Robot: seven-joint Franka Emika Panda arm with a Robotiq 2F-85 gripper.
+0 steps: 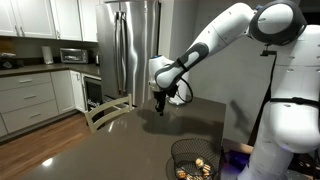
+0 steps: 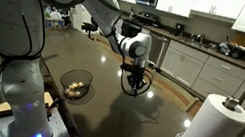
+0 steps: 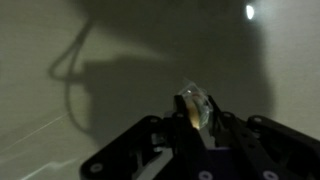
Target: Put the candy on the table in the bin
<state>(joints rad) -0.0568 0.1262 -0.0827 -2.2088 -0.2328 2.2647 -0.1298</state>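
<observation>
Pale-gold candy (image 3: 190, 101) being pinched in the gripper (image 3: 194, 118), fingers narrowed around it.
Gripper hanging over open glossy table (image 1: 128, 140), well clear of its edges; mesh bin (image 1: 195, 158) standing apart, near the robot-side edge.

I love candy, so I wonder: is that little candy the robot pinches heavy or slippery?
Probably very light: the candy is tiny beside the end effector pinching it. It looks shiny and crinkly, so it may be slippery and could slip out. It seems lumpy, not round, so it likely won't roll far.
</observation>
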